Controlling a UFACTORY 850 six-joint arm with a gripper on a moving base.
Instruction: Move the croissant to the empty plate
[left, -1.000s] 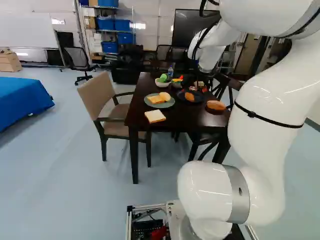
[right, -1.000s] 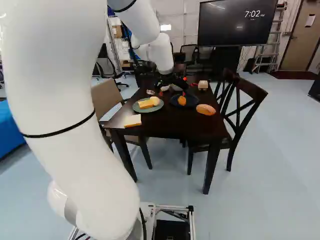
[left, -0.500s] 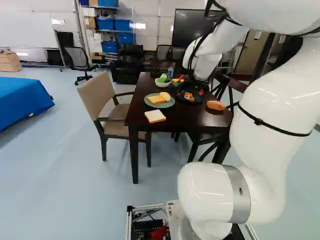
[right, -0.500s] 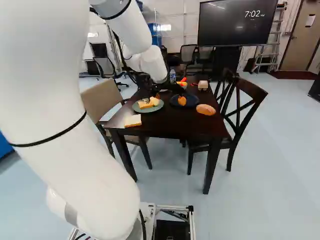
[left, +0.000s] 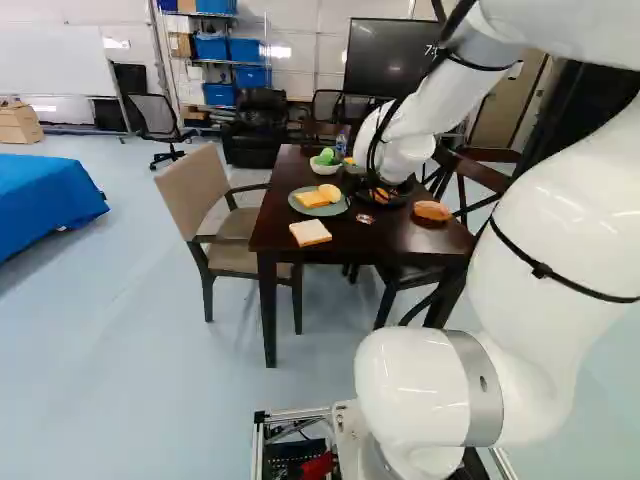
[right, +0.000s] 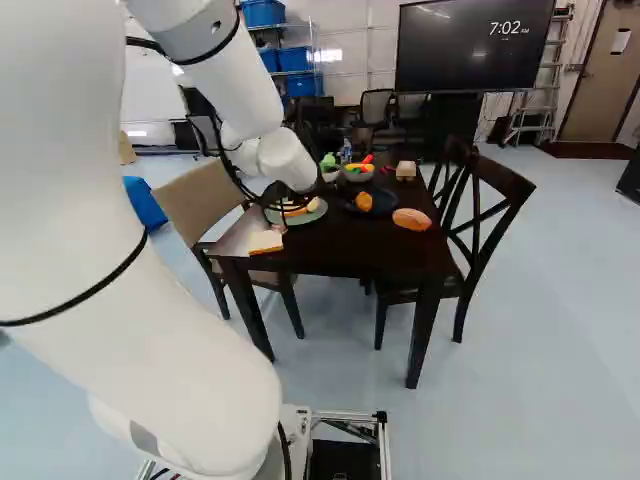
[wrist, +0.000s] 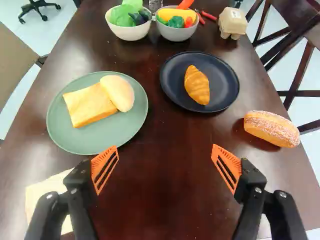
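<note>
My gripper (right: 280, 205) shows in the right base view near the green plate's side of the table. In the wrist view my gripper (wrist: 166, 162) is wide open above bare tabletop, nothing between its orange pads. The golden croissant (wrist: 197, 85) lies on a dark round plate (wrist: 225, 95), ahead of the fingers. A green plate (wrist: 90, 142) beside it, ahead of the other finger, holds a toast slice (wrist: 87, 107) and a pale bun (wrist: 119, 91). No bare plate shows in these views.
A long sugared bun (wrist: 271, 128) and a white bread slice (wrist: 42, 192) lie on the dark table (wrist: 165, 210). Beyond the plates stand two bowls (wrist: 131, 33) (wrist: 175, 34) of toy vegetables and a small carton (wrist: 233, 22). Chairs (right: 485, 210) (left: 195, 190) flank the table.
The arm's wrist has come back toward the base and lower, shifting left in the right base view, where the bowls now show. The base and the food have stayed put.
</note>
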